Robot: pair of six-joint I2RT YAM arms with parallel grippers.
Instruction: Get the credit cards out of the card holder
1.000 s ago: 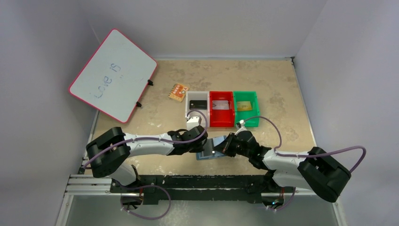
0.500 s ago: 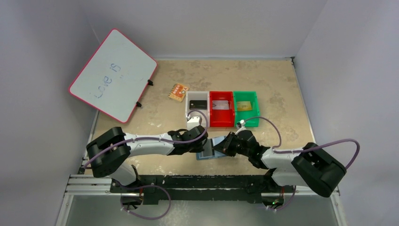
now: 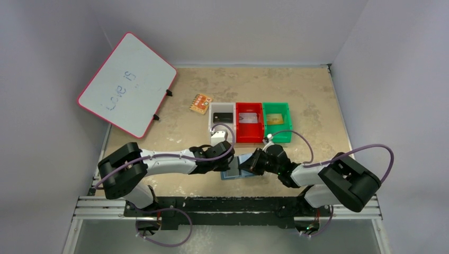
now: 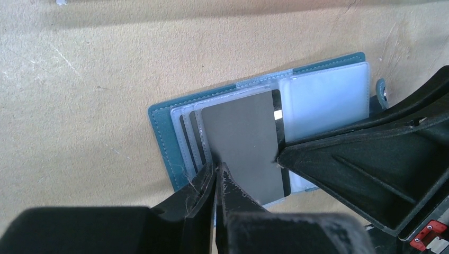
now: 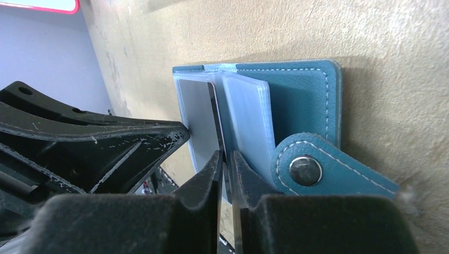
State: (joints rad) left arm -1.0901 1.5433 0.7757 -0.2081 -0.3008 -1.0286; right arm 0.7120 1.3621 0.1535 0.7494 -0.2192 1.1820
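Left wrist view: left gripper (image 4: 216,168) fingers are pressed together at the near edge of the grey credit card (image 4: 241,143). The right gripper (image 5: 226,154) pinches that card's dark side edge and hides one corner of the open card holder (image 4: 164,143). The holder lies flat on the table (image 3: 312,95), near the white bin (image 3: 210,117), red bin (image 3: 249,138) and green bin (image 3: 288,124). The whiteboard (image 3: 127,84) reads "Love is".

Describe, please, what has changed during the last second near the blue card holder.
The large black joint of the right arm swung inward, to the left, and the right pincer crept slightly left at the card holder. Nothing was visibly taken or let go. The left pincer, the card holder and the bins stayed put.
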